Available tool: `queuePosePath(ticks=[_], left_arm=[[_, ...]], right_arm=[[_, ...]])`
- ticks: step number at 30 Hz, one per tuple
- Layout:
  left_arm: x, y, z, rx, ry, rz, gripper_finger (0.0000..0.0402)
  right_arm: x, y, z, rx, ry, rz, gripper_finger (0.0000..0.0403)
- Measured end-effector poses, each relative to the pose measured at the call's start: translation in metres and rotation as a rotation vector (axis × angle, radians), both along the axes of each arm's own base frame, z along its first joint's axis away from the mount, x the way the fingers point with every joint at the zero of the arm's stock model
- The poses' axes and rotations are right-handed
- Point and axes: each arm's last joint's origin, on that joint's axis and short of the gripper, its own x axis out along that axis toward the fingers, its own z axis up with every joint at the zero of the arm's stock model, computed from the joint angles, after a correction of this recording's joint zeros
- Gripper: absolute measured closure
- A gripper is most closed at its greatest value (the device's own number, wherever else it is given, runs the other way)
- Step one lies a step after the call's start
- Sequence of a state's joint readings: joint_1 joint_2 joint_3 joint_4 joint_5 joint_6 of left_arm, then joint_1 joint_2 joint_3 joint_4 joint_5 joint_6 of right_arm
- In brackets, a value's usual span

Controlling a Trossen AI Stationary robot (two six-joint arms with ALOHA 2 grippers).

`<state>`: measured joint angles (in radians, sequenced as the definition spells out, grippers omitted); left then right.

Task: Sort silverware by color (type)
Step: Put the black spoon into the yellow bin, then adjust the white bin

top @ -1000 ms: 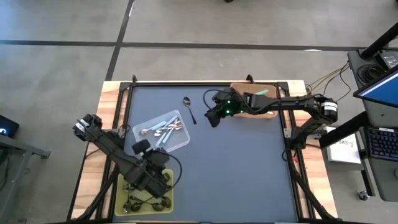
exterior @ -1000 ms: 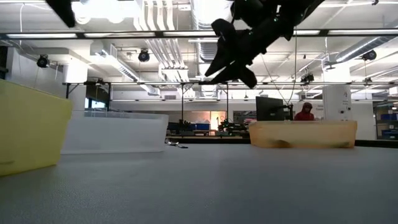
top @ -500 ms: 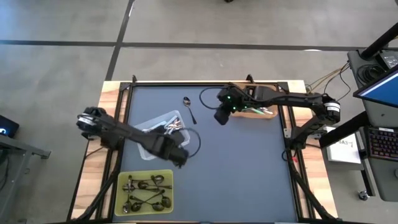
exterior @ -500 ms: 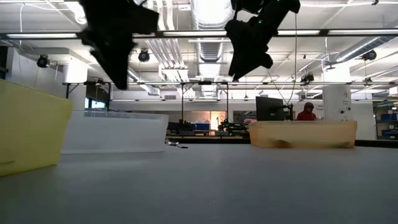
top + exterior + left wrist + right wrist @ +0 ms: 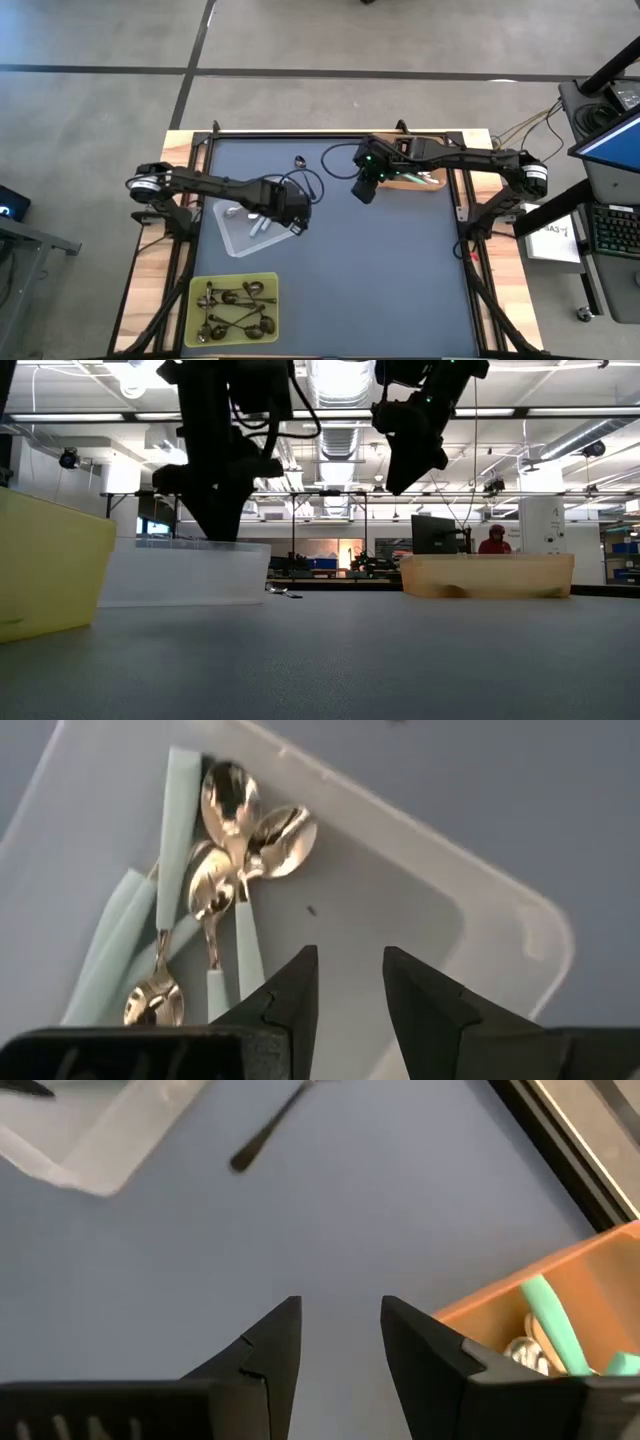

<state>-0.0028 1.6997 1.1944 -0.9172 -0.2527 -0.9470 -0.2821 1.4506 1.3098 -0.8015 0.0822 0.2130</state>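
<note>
A clear tray [image 5: 238, 232] holds several pale-blue-handled spoons [image 5: 180, 830] with shiny bowls lying flat on its floor. My left gripper [image 5: 350, 990] hangs open just above the tray's right part [image 5: 293, 212], touching nothing. An orange tray [image 5: 418, 180] at the far right holds teal-handled spoons [image 5: 548, 1312]. My right gripper [image 5: 340, 1342] hovers open over bare mat just left of it [image 5: 362, 190]. One dark metal spoon [image 5: 268, 1132] lies alone on the mat near the far edge [image 5: 299, 160]. A yellow-green tray [image 5: 235, 308] holds several dark metal spoons.
The dark mat [image 5: 380, 280] is bare in the middle and toward the near right. Wooden borders and a black frame edge the table [image 5: 470, 250]. In the low view the clear tray [image 5: 185, 572], yellow tray [image 5: 50, 565] and orange tray [image 5: 487, 575] stand as low walls.
My left arm has swung from over the yellow-green tray at the near left toward the far edge and now hangs over the clear tray. My right gripper has drifted slightly toward the orange tray and turned from a slant to point more steeply down.
</note>
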Motion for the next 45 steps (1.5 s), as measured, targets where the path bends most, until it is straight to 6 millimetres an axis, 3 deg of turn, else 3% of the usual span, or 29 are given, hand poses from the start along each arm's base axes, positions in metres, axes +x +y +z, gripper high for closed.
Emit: queuePosePath(ticks=[4,10,16,23,33,41,45], left_arm=[[-0.006,-0.001,-0.01,-0.056,0.033,0.005,0.0304],[-0.025,-0.028,-0.024,-0.148,0.177,-0.064,0.0304],[-0.061,-0.049,-0.029,-0.155,0.357,-0.03,0.0304],[-0.104,-0.068,-0.03,-0.194,0.364,0.088,0.0304],[-0.159,-0.065,-0.025,-0.191,0.361,0.263,0.0304],[-0.162,-0.063,-0.015,-0.163,0.314,0.252,0.0304],[-0.147,-0.065,0.006,-0.108,0.187,0.168,0.0304]], right_arm=[[-0.003,0.001,-0.002,0.001,0.035,0.013,0.0268],[-0.003,0.0,-0.002,-0.018,0.045,0.001,0.0272],[-0.003,0.0,-0.002,-0.018,0.045,-0.001,0.0279],[-0.003,0.0,-0.002,-0.013,0.042,-0.01,0.0277],[-0.003,0.0,-0.002,-0.006,0.034,-0.026,0.0281],[-0.003,0.0,-0.002,-0.001,0.029,-0.035,0.0282],[-0.002,0.0,-0.002,0.004,0.022,-0.046,0.0284]])
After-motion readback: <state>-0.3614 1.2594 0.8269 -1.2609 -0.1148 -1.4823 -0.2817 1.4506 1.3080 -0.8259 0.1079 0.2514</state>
